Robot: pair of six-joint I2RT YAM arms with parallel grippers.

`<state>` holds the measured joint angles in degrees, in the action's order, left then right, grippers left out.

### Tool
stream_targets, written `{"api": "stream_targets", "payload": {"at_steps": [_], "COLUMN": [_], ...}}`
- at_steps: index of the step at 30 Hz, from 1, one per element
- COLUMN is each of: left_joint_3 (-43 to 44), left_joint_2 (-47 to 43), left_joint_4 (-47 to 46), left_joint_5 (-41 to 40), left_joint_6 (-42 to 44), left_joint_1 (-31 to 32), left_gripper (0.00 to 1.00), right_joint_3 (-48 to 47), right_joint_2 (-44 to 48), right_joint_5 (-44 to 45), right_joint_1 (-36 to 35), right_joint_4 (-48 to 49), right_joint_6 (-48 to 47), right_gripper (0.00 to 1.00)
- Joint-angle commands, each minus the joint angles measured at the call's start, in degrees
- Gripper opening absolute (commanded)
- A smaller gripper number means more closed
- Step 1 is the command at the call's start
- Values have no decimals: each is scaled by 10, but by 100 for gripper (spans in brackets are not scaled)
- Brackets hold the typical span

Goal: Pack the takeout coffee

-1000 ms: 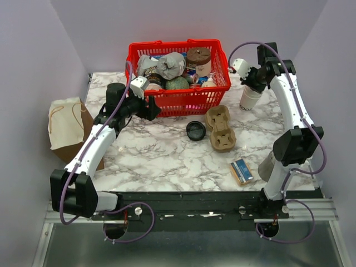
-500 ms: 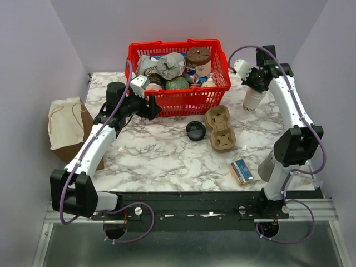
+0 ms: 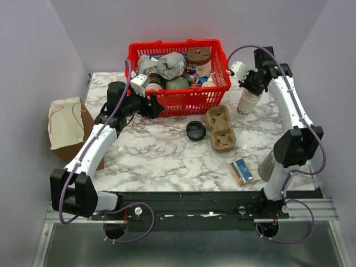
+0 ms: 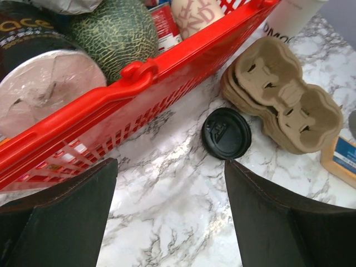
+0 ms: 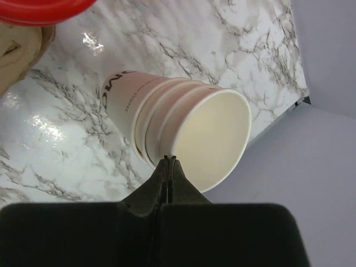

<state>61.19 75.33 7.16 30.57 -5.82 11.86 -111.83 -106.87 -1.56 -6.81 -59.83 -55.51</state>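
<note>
No white cup with a black dome lid shows in any view. My right gripper [image 3: 251, 89] [image 5: 170, 159] is shut on the rim of a stack of lidless cream-white paper cups [image 3: 245, 103] [image 5: 167, 122] and holds it tilted over the table's far right. A loose black round lid [image 3: 196, 130] [image 4: 226, 133] lies beside a brown pulp cup carrier [image 3: 220, 128] [image 4: 283, 103]. My left gripper [image 3: 154, 105] [image 4: 169, 167] is open and empty, just in front of the red basket [image 3: 178, 95] [image 4: 139, 75].
The red basket holds a melon, cans, wrapped packets and a brown-lidded tub. A brown paper bag [image 3: 67, 125] stands off the table's left edge. A small blue and orange box [image 3: 242, 171] lies near the front right.
My right gripper has swung the cup stack a little left and toward the carrier, tilting it more. My left gripper has edged slightly right along the basket front.
</note>
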Motion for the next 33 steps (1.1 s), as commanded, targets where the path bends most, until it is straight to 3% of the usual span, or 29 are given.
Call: {"api": "stream_targets", "payload": {"at_steps": [1,2,3,8,9,11,12,19,23,25,33], "left_joint_3": [17,23,26,47,47,49,53,80,96,114,222], "left_joint_2": [3,12,19,75,82,110,124,238,317,343,445], "left_joint_4": [-91,-121,-136,-215,-223,-238,-239,-358,-492,-515,-503], "left_joint_5": [13,5,-2,-18,-16,-19,-17,-47,-72,-74,-67], "left_joint_6": [-64,-78,-81,18,106,197,292,505,557,567,591], "left_joint_1": [48,66,82,211,234,288,301,359,375,381,404], "left_gripper": [88,89,99,99,99,99,99,99,99,99,99], "right_joint_3": [-54,-59,-65,-50,-45,-33,-33,-35,-20,-22,-43], "right_joint_2": [-4,-4,-4,-9,-10,-8,-7,-10,-6,-9,-24], "right_joint_5": [1,7,11,13,13,26,22,21,20,19,20], "right_joint_1": [1,3,2,2,3,3,2,2,3,2,1], "right_joint_4": [-22,-22,-20,-40,-41,-35,-35,-61,-62,-65,-75], "right_joint_6": [36,41,44,43,44,52,58,98,108,111,130], "right_gripper": [1,0,0,0,0,0,1,0,0,0,1]}}
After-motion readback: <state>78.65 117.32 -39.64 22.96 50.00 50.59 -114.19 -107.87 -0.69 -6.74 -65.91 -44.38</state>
